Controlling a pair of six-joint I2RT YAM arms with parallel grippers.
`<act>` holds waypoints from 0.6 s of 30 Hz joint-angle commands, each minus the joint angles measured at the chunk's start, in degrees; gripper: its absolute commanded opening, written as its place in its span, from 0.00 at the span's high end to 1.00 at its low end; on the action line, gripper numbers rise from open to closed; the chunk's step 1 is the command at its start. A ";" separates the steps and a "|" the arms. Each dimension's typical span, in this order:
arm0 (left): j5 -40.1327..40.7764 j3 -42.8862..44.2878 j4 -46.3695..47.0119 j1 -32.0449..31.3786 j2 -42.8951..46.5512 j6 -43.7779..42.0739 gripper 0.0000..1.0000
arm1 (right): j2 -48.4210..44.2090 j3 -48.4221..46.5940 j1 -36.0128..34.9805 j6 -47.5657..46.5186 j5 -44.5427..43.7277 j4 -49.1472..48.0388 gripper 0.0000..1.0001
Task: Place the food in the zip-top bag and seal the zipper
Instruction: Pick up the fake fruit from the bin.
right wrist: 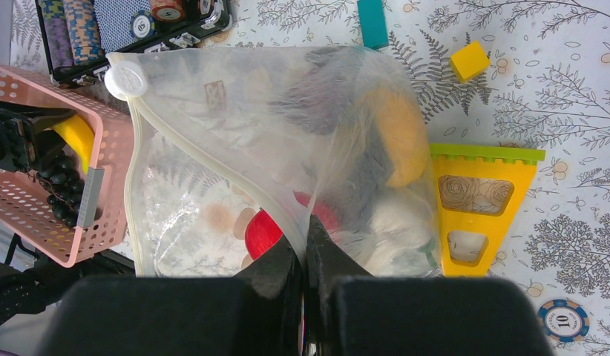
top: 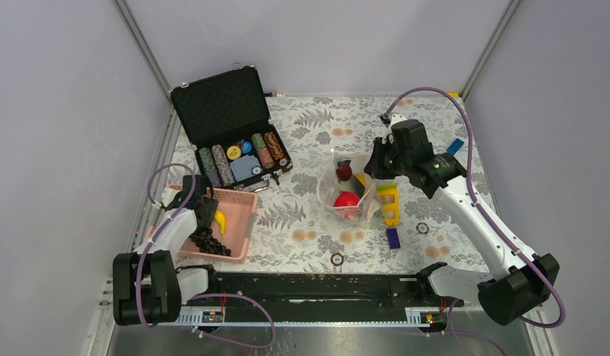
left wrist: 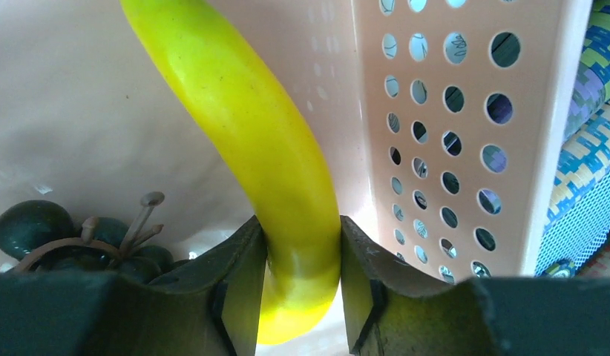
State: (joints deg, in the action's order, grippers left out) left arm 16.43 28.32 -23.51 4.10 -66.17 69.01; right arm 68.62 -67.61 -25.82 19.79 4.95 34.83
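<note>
My left gripper (left wrist: 302,285) is shut on the yellow banana (left wrist: 257,141) inside the pink basket (top: 235,215); the banana (top: 220,220) lies next to the dark grape bunch (top: 211,242), which also shows in the left wrist view (left wrist: 57,237). My right gripper (right wrist: 306,256) is shut on the mouth edge of the clear zip-top bag (right wrist: 287,141) and holds it up open at mid-table (top: 350,193). The whitish zipper strip (right wrist: 205,159) runs from a round slider down to my jaws. Red fruit (right wrist: 263,231), an orange (right wrist: 398,137) and pale and dark toys show inside the bag.
An open black case (top: 231,122) of poker chips stands at the back left. A yellow triangular piece (right wrist: 476,211) lies right of the bag. A teal block (right wrist: 372,22), a yellow cube (right wrist: 469,61) and a loose chip (right wrist: 562,320) lie on the floral cloth.
</note>
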 commanded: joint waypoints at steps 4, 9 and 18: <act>-2.43 0.01 -1.04 0.29 5.21 -2.85 0.76 | -1.25 -0.67 0.47 -0.46 -1.62 -0.45 0.95; -3.80 1.08 -2.57 0.30 11.52 -3.81 0.83 | -1.55 -0.61 0.42 -0.32 -0.73 -0.44 0.95; -7.51 4.79 0.47 -0.30 24.78 -6.05 0.86 | -1.39 -0.85 0.40 -0.02 0.36 -0.46 0.95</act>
State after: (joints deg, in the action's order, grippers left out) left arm 12.99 29.10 -27.20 4.08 -44.69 65.43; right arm 68.62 -67.61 -25.82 19.81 5.21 34.83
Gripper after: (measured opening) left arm 0.370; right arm 0.048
